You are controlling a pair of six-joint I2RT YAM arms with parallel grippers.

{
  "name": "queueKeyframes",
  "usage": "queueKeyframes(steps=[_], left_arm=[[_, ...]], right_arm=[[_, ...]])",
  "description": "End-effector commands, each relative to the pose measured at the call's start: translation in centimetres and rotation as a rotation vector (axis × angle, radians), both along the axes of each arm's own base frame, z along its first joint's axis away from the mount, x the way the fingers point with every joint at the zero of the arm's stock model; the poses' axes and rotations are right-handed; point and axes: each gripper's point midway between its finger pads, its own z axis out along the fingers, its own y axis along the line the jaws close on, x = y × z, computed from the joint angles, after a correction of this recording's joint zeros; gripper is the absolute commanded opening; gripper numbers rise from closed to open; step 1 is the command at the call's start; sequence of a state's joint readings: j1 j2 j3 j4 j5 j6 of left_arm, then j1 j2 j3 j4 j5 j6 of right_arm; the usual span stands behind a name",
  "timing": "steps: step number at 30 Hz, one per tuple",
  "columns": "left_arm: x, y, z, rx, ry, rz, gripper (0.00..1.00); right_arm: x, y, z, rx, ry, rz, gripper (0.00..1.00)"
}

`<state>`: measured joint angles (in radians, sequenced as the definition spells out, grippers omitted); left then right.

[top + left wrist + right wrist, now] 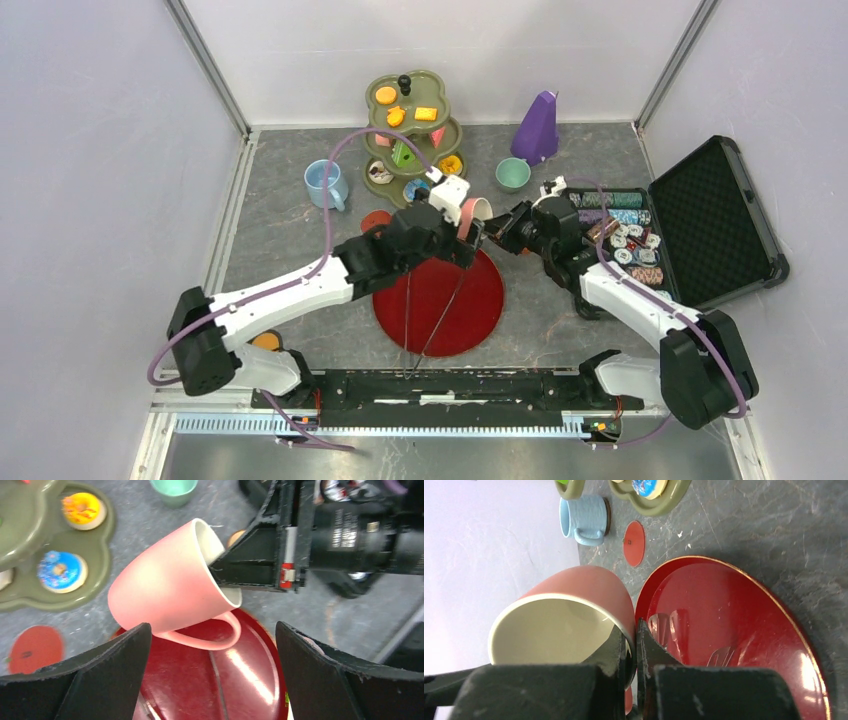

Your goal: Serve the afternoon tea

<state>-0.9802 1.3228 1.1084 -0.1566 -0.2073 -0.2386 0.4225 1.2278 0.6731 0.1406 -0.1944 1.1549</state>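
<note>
My right gripper [633,652] is shut on the rim of the pink mug [584,587], one finger inside and one outside. It holds the mug tilted above the far edge of the red plate [734,630]. In the top view the mug [471,212] hangs between the right gripper [497,229] and the left gripper [468,243]. My left gripper [212,675] is open and empty, its jaws wide apart just short of the mug [170,590] and its handle, over the plate [240,680]. The blue mug [325,183] and the green mug [513,173] stand on the table, and an orange coaster lies on it.
The green tiered stand [372,150] at the back holds donuts, cake slices and orange biscuits. A red coaster [376,220] lies left of the plate [440,300]. The purple metronome [537,128] stands back right. An open black case [715,220] with poker chips is at the right.
</note>
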Motion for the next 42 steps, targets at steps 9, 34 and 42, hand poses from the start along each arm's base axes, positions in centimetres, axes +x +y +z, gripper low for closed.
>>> queueKeyframes(steps=[9, 34, 42], left_arm=[[1.1, 0.2, -3.6, 0.474, -0.256, 0.147, 0.94], [4.4, 2.6, -5.0, 0.877, -0.458, 0.339, 0.66], [4.5, 3.1, -4.1, 0.904, -0.499, 0.357, 0.17]], right_arm=[[1.3, 1.5, 3.8, 0.244, -0.021, -0.099, 0.00], [0.4, 2.4, 5.3, 0.287, -0.026, -0.077, 0.00], [0.2, 2.5, 5.9, 0.282, -0.058, -0.062, 0.08]])
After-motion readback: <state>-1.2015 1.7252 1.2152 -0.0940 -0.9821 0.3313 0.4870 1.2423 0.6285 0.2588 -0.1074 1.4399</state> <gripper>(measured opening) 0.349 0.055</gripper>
